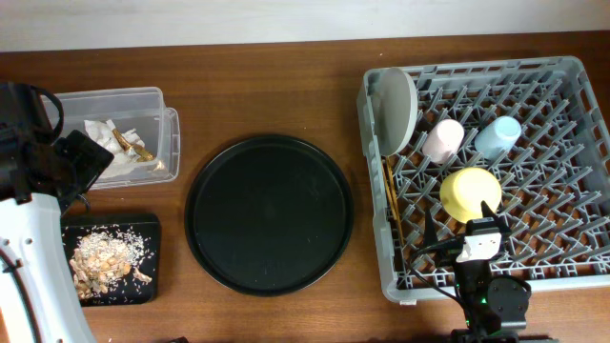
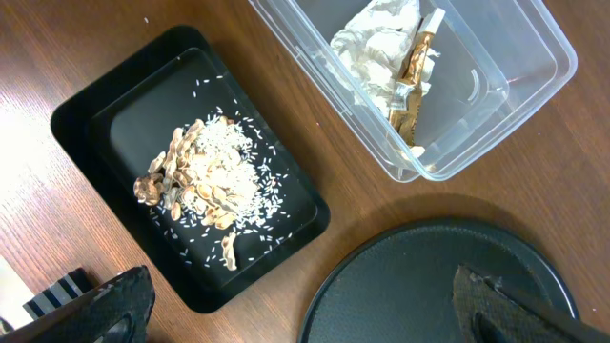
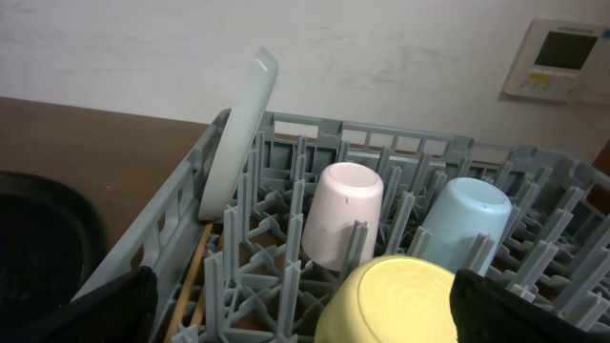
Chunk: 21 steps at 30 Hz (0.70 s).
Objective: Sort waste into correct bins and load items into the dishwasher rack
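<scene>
both grippers stand wide and empty: the left gripper (image 2: 305,314) hangs over the gap between the two bins, and the right gripper (image 3: 310,310) hovers just above the small yellow bowl (image 1: 470,192).

as we judge it, the risk now is disturbing what already sits in place. a low move by the right arm could nudge the bowl off its pegs or knock the pale grey plate (image 1: 398,110), which stands on edge against the left wall of the large grey plastic dishwasher rack (image 1: 562,191). a careless sweep by the left arm could catch a bin rim and scatter loose grains onto the wooden table (image 1: 286,86).

the rack also holds the pink cup (image 1: 443,140) and the light blue cup (image 1: 498,136), both upside down, and the thin wooden chopsticks (image 1: 391,200) lying along its left side. the clear plastic rectangular box (image 1: 170,133) holds crumpled white paper napkins (image 2: 381,48) with brown bits. the shallow black rectangular tray (image 2: 86,105) holds the beige-and-brown food scraps (image 2: 205,176). the round tray looks bare, so we judge the sorting nearly or fully finished.
</scene>
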### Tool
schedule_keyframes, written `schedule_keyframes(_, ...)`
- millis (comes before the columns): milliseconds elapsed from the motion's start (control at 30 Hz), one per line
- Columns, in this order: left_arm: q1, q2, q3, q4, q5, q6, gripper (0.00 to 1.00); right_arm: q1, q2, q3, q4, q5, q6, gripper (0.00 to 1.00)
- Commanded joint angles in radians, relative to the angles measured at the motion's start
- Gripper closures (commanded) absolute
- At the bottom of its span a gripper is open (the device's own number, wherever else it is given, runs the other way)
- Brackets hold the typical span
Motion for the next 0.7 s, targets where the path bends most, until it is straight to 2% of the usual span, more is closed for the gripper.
schedule_keyframes(0,0.006,-0.005,0.007,-0.001,0.0,0.011,0.01,-0.006,-0.008,-0.007,-0.004,0.02,0.003,0.02)
schedule_keyframes(467,0.006,-0.005,0.007,-0.001,0.0,0.011,0.01,-0.005,-0.009,-0.007,-0.006,0.019,0.007,0.02)
schedule_keyframes(567,0.006,-0.005,0.007,-0.001,0.0,0.011,0.01,-0.005,-0.009,-0.007,-0.008,0.035,0.11,0.02)
schedule_keyframes(667,0.006,-0.005,0.007,-0.001,0.0,0.011,0.01,-0.005,-0.009,-0.007,-0.008,0.035,0.143,0.02)
